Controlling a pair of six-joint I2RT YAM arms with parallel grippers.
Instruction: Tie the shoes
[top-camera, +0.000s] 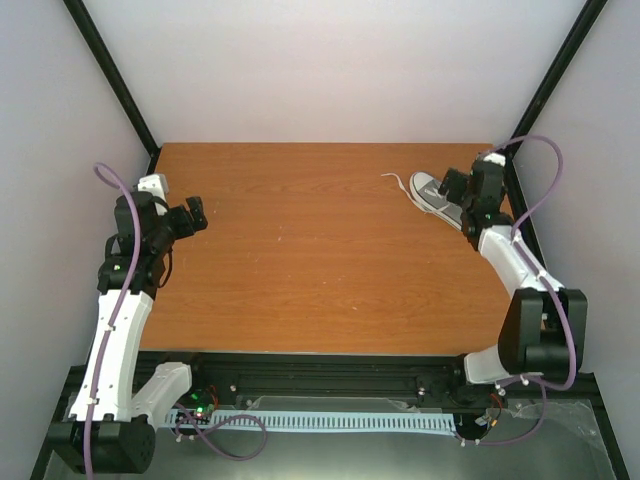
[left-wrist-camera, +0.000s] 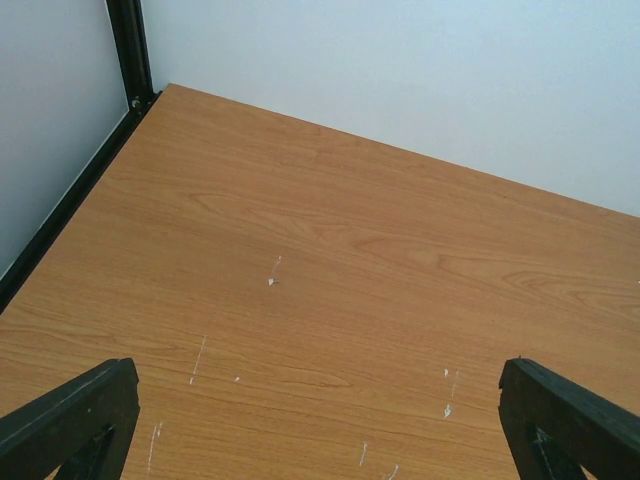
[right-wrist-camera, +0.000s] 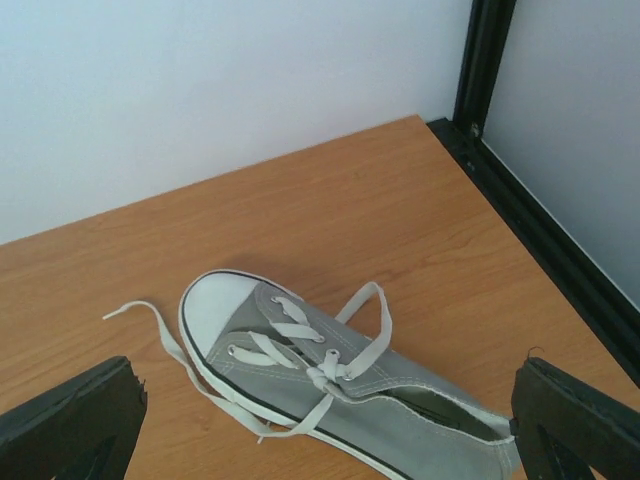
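A brown wood-grain table (top-camera: 320, 260) fills most of the top view, closed in by pale walls (top-camera: 330, 70) and black frame posts (top-camera: 110, 75) that run up from the far corners. The left arm (top-camera: 118, 310) rises from the near left edge and leans over the left side of the table, a purple cable (top-camera: 128, 215) looping along it. The right arm (top-camera: 525, 270) reaches from the near right edge toward the far right corner.

The grey sneaker (right-wrist-camera: 330, 395) lies on its sole in that far right corner, near the right-hand frame rail (right-wrist-camera: 540, 240). Its white toe cap (right-wrist-camera: 215, 305) points left across the table, and its heel end is under the right wrist in the top view.

The right gripper (right-wrist-camera: 325, 425) hangs over the sneaker's heel half with its two black fingers (right-wrist-camera: 70, 420) spread wide, one at each side of the shoe in the wrist view, gripping nothing. The left gripper (left-wrist-camera: 320, 420) hovers above bare wood well away from the shoe, its fingers (left-wrist-camera: 570, 420) likewise far apart and empty.

The white laces (right-wrist-camera: 345, 340) zigzag through the eyelets and cross above the tongue; no bow shows, and I cannot tell whether the crossing is a knot. One loose end trails on the wood to the left of the toe, another curves off toward the far side. Small white scuffs (left-wrist-camera: 272, 275) mark the table beneath the left gripper
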